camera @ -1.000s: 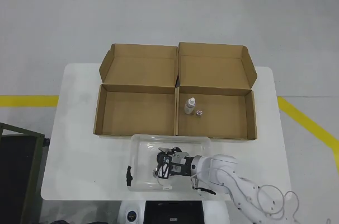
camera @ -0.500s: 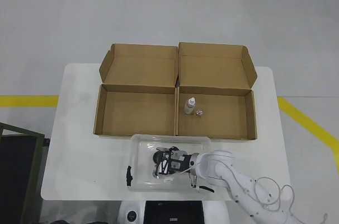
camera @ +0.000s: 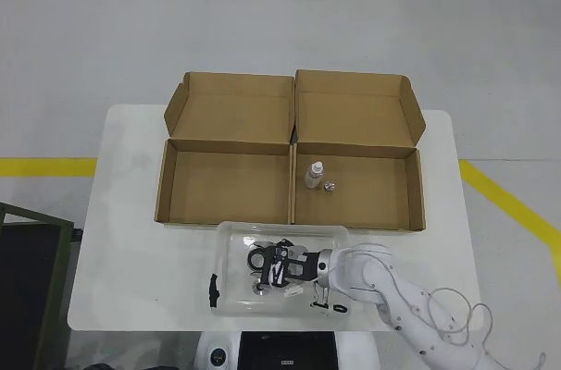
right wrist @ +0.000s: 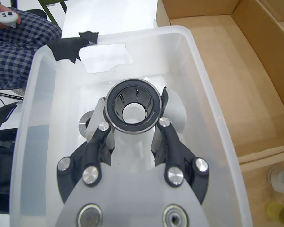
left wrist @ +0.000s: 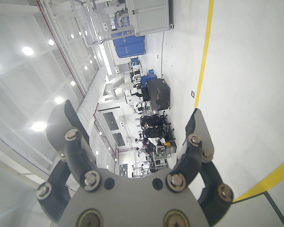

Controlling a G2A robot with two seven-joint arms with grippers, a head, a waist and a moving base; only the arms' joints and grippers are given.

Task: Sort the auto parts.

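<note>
Two open cardboard boxes stand side by side on the far half of the white tabletop (camera: 132, 231), with a clear plastic bin (camera: 227, 242) just in front of them. Item, leftmost: left pincer (left wrist: 132, 111), spread wide, nothing between its fingers, aimed out at the room. Item: left box (camera: 223, 190), lid flap folded back. Item: bin, with a scrap of black tape (camera: 211, 289) on its left rim and a small metal disc (right wrist: 84, 122) on its floor. Item: cylindrical bearing (right wrist: 116, 119), hollow and dark-rimmed, inside the bin, clamped by its flanks in the right pincer (right wrist: 132, 101); whether it sits clear of the bin floor cannot be told. Item, rightmost: right box (camera: 373, 190), holding a small bottle (camera: 314, 174) and a tiny part (camera: 330, 186) just beside it. Step in hand, as judged: pick-up of the bearing, with the grasp made and the carry not yet begun. Next move calls for a lift clear of the bin wall, then travel over a box. Which box suits the bearing cannot be told. The smooth round shell wants a firm hold.
</note>
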